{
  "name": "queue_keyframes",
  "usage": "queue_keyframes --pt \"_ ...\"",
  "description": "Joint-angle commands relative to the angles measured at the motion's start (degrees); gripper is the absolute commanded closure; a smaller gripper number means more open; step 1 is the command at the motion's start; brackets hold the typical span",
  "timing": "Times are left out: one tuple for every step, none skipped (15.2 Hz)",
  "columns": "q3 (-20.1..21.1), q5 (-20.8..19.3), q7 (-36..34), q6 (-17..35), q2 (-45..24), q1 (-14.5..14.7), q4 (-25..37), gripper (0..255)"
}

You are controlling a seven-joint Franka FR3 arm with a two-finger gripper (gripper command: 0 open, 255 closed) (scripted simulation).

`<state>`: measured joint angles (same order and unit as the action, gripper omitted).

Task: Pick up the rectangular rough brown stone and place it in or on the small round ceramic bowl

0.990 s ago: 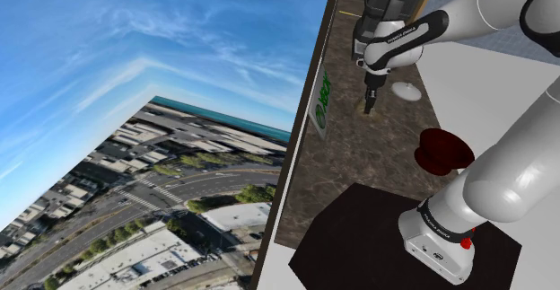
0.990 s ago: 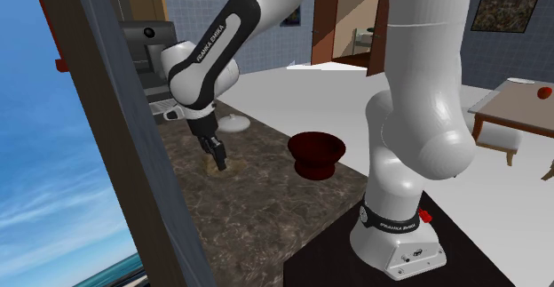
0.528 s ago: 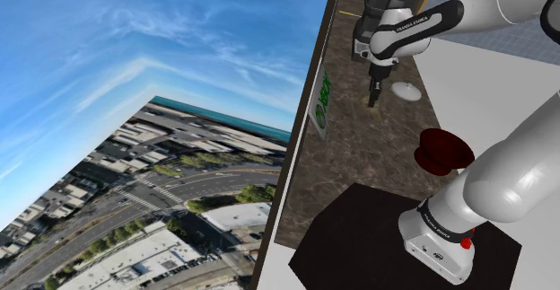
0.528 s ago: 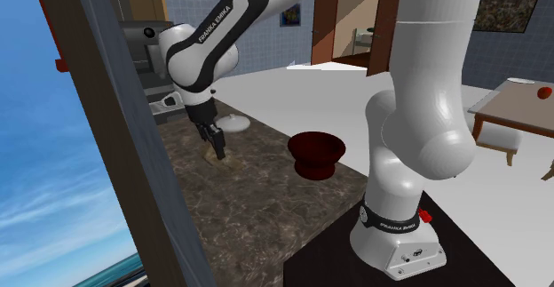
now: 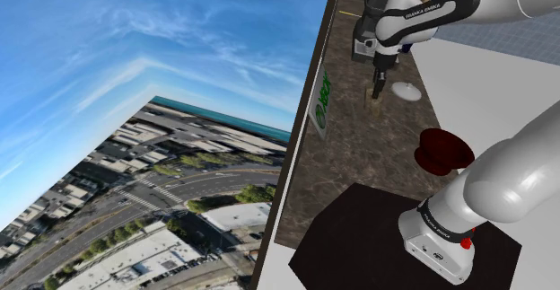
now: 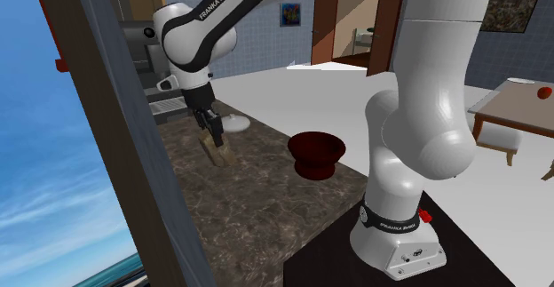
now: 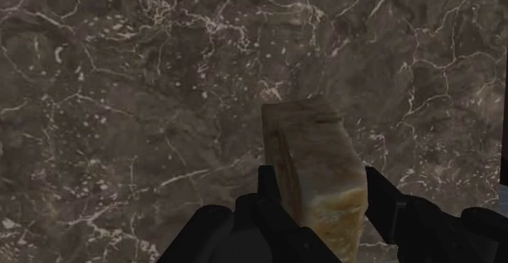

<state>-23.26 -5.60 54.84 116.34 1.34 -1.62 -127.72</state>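
1. The gripper [image 6: 211, 137] hung low over the dark marble counter [image 6: 257, 196], pointing down. Its two black fingers [image 7: 270, 186] stood a stone's width apart.
2. The stone [image 7: 313, 151] sat between them, a tan, rough block. In the wrist view each finger lay against an opposite side of it, so I judged it clasped, not merely straddled.
3. Its long axis ran away from the hand, along the fingers. In the second exterior view the stone [image 6: 218, 152] stood tilted, with its upper end in the grip and its lower end toward 5 o'clock. That end was at or just above the counter. I could not tell whether it had left the surface.
4. A bowl and a dish stood on the counter. A small white lid-like dish lay just beside the gripper at 3 o'clock in the shoulder view. A larger dark red bowl [image 5: 442, 149] sat farther off, between 4 and 5 o'clock.
5. The sentence fitted the red one better by shape, though I could not be sure.
6. The next move probably called for a straight lift, then a short carry toward the red bowl. The tall block might tip out of the bowl on release.
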Motion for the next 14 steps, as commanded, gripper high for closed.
queue_keyframes --pt "0.02 -0.28 -0.05 -1.63 0.85 -0.01 0.83 255" --pt "0.05 -0.40 -0.11 -2.40 1.24 0.01 1.24 255" --pt "0.09 -0.51 -0.17 -3.18 1.62 0.03 1.65 255" --pt "0.12 -0.61 -0.22 -3.95 1.98 0.05 2.09 255" --pt "0.17 -0.71 -0.26 -4.73 2.33 0.07 2.53 255" --pt "0.21 -0.80 -0.30 -5.50 2.66 0.08 2.98 255" --pt "0.25 -0.88 -0.34 -6.27 2.99 0.10 3.45 255" --pt "0.29 -0.96 -0.37 -7.04 3.30 0.12 3.93 255" --pt "0.34 -1.04 -0.40 -7.82 3.59 0.13 4.42 255" --pt "0.38 -1.10 -0.43 -8.59 3.88 0.15 4.92 255" --pt "0.43 -1.17 -0.45 -9.36 4.15 0.17 5.44 255" --pt "0.44 -1.18 -0.45 -9.52 4.21 0.17 5.54 255" --pt "0.21 -2.13 -0.39 -9.32 6.26 -0.20 3.45 255" --pt "-0.01 -3.09 -0.31 -9.19 8.32 -0.63 1.41 255"
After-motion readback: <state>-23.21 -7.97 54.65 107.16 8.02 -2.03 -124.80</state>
